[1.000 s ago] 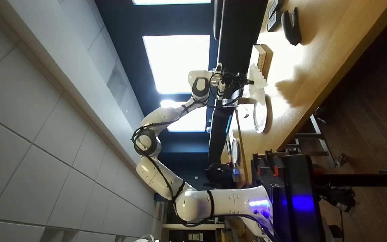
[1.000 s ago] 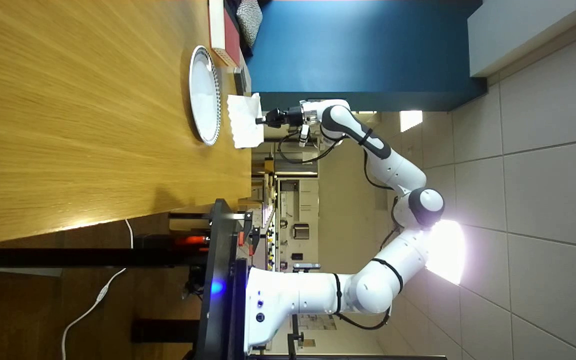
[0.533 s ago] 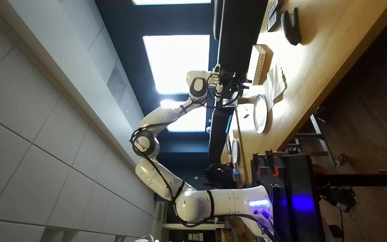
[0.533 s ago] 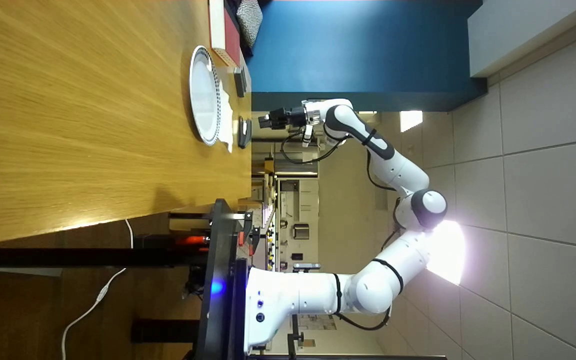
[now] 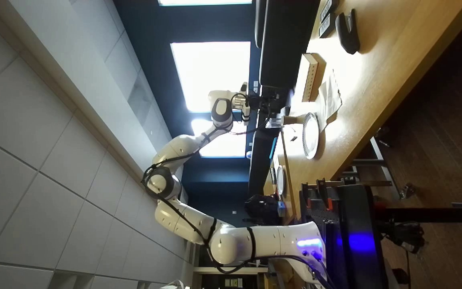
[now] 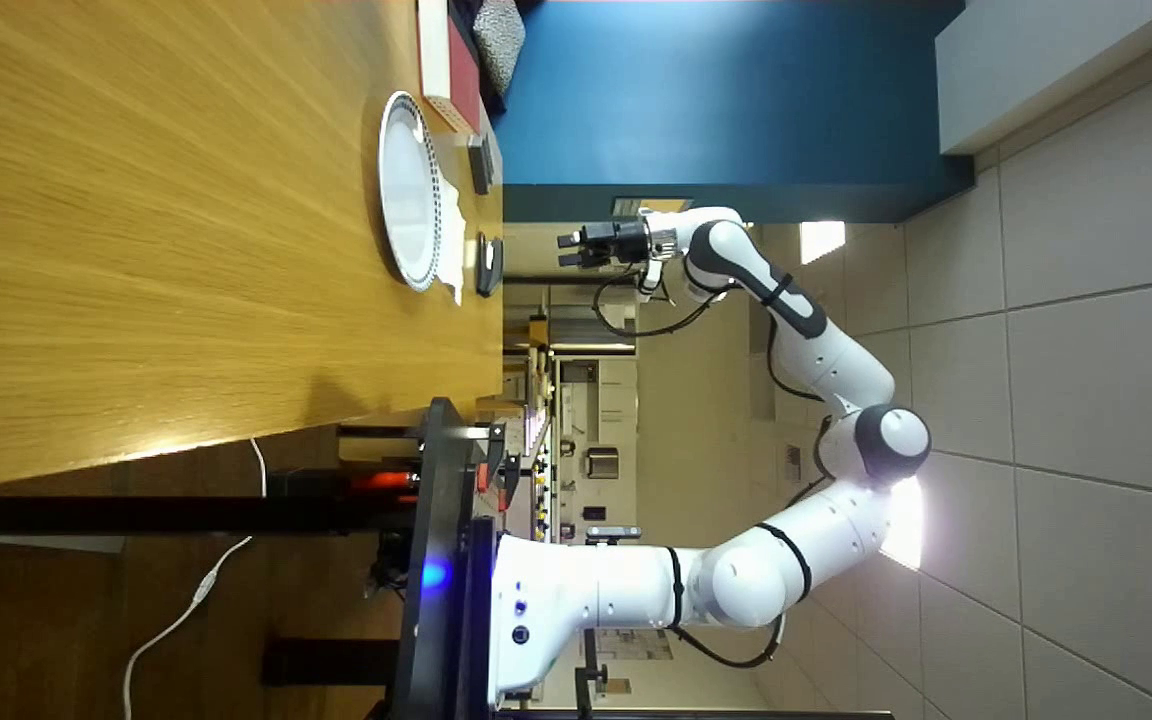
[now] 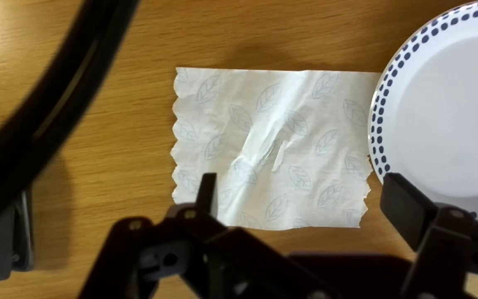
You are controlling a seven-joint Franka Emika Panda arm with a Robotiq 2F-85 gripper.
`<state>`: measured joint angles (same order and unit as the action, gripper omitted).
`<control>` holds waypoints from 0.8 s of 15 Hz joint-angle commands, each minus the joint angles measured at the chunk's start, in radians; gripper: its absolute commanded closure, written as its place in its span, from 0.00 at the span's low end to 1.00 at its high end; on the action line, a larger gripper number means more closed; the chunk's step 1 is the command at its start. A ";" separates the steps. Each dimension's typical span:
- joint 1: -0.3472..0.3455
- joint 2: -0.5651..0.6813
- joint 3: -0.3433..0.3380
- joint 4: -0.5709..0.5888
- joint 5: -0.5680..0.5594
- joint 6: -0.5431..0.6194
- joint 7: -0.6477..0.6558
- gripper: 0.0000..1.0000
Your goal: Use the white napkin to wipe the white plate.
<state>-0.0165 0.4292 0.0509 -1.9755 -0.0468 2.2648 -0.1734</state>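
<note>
Flat on the table lies the white napkin (image 7: 313, 133), creased along a diagonal, with faint leaf prints and scalloped sides. In the wrist view its right side meets the rim of the white plate (image 7: 450, 116), which covers a bit of its edge. Both exterior views show the napkin (image 5: 329, 98) (image 6: 450, 245) beside the plate (image 5: 311, 135) (image 6: 409, 190), which has a dotted rim. High over the table is my gripper (image 6: 566, 250), its jaws wide apart and nothing between them. Seen from the wrist, the gripper (image 7: 301, 182) spans the napkin's lower part without touching it.
A cream boxy block (image 5: 310, 76) stands close to the napkin, and a dark stapler (image 5: 347, 32) lies farther along. Small dark boxes (image 5: 327, 25) sit near the stapler. A red and white book (image 6: 451, 80) is by the plate. A black cable (image 7: 56, 104) crosses the wrist view.
One second ago my gripper was shut on the napkin above the table. It has opened, the napkin has dropped beside the plate, and the arm has risen away. The plate has not moved.
</note>
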 commanded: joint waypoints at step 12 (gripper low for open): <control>0.007 -0.346 0.005 -0.210 0.217 -0.333 -0.193 0.00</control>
<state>-0.0199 0.0828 0.0671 -2.1877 0.1696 1.9337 -0.3661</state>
